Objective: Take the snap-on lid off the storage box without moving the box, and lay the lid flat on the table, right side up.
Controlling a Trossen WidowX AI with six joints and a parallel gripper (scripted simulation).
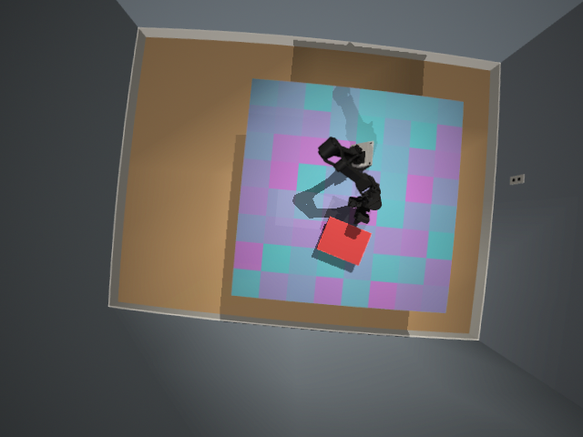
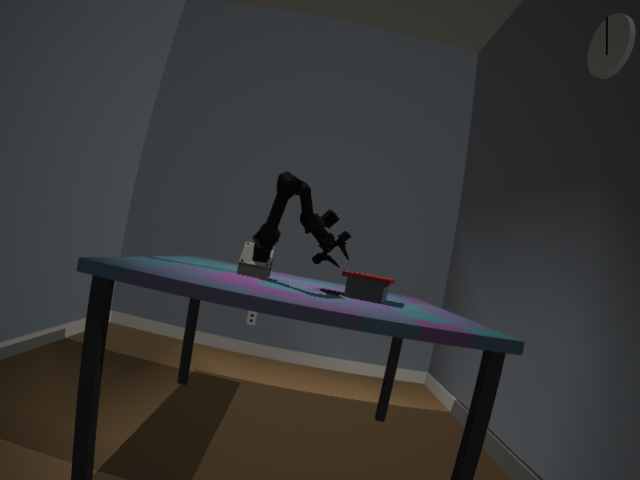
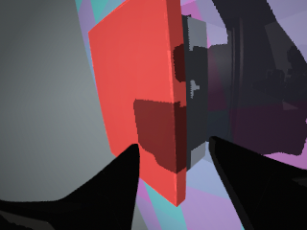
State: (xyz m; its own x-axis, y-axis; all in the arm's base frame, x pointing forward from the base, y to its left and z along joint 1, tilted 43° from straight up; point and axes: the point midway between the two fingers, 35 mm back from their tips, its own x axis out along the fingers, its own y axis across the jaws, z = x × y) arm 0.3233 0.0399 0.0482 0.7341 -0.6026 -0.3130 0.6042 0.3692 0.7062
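Observation:
The red lid (image 1: 340,248) (image 2: 368,278) (image 3: 125,62) sits flat on top of the grey storage box (image 2: 364,290) (image 3: 197,35), overhanging its walls. The box stands upright on the table. My gripper (image 1: 356,218) (image 2: 343,262) (image 3: 174,146) is open with nothing between its fingers. It is tilted and hangs just short of the lid's edge on the robot-base side, a little above lid height. In the wrist view one fingertip shows over the lid's top face and the other past its rim on the box side. No contact is visible. The box's inside is hidden.
The checkered table (image 1: 249,254) (image 2: 289,310) carries the pale robot base (image 1: 370,152) (image 2: 253,268) behind the gripper. The arm arches above the table between the base and the box. Shadows of arm and gripper fall across the table, lid and box side.

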